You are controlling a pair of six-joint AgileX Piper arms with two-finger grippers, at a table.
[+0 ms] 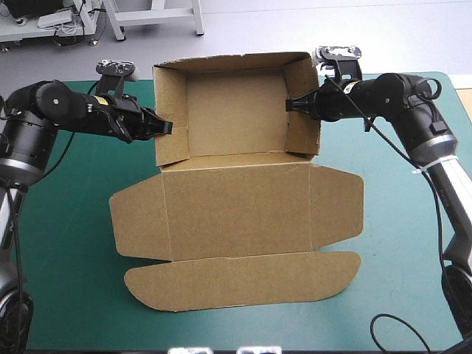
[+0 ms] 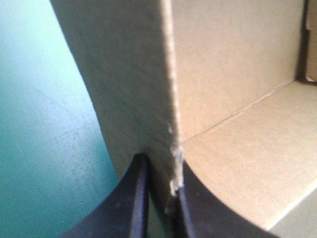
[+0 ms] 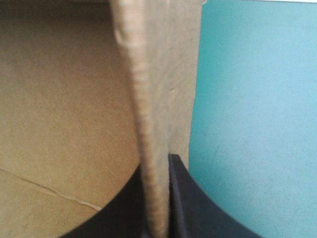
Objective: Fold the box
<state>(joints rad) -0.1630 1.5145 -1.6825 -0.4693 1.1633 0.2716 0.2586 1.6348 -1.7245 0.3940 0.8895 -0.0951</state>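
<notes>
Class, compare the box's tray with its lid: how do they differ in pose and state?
The tray stands with walls raised; the lid hangs open. The left gripper and right gripper pinch the tray's side walls; nothing touches the lid. Both are the same brown board.

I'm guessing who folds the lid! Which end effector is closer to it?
Left: left end effector pinches a wall near the lid; right end effector pinches one farther back.

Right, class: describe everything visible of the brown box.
The box is a cut sheet of brown board: an open tray with four raised walls toward the table's far edge, its lid hanging open nearer the robot with rounded side flaps and a long front flap. Its tray is held up above the teal-green cover. The left gripper pinches its left wall, the right gripper its right wall.
</notes>
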